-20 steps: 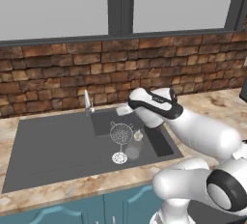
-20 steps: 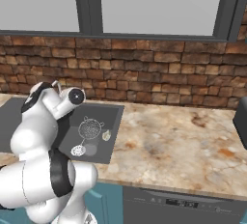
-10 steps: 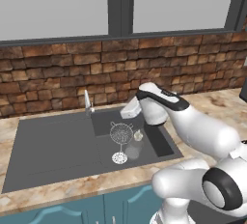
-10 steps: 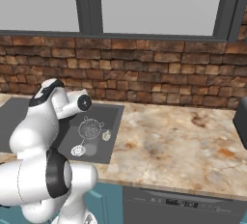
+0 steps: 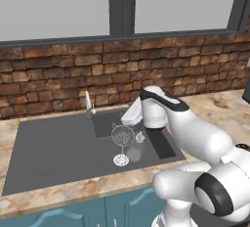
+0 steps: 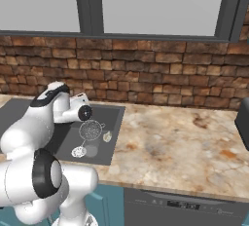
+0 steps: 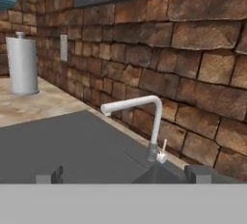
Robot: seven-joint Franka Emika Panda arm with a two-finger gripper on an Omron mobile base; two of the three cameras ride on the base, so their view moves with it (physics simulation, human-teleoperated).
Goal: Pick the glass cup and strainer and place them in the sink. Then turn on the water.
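The dark grey sink (image 5: 53, 152) (image 6: 19, 110) holds the wire-mesh strainer (image 5: 122, 135) (image 6: 91, 130), which sits beside the round silver drain (image 5: 120, 160). The glass cup (image 5: 135, 151) (image 6: 91, 149) is a faint clear shape just right of the drain. My gripper (image 5: 124, 121) (image 7: 123, 175) hovers over the sink's back right, above the strainer, and points at the slim faucet (image 5: 88, 103) (image 7: 154, 121). Its fingers (image 7: 48, 174) stand wide apart and open, with nothing between them. The faucet's small lever (image 7: 163, 150) sits at its base, and the spout is dry.
A small pale object (image 5: 140, 137) lies right of the strainer. A brick wall (image 5: 146, 69) rises close behind the faucet. A paper towel roll (image 7: 21, 63) stands on the counter beyond the sink. Marbled counter (image 6: 180, 142) stretches to the right, with a dark appliance (image 6: 243, 122) at its edge.
My hand has shifted a little right and down, staying over the sink's back, turning toward the faucet. Strainer and cup have stayed put.
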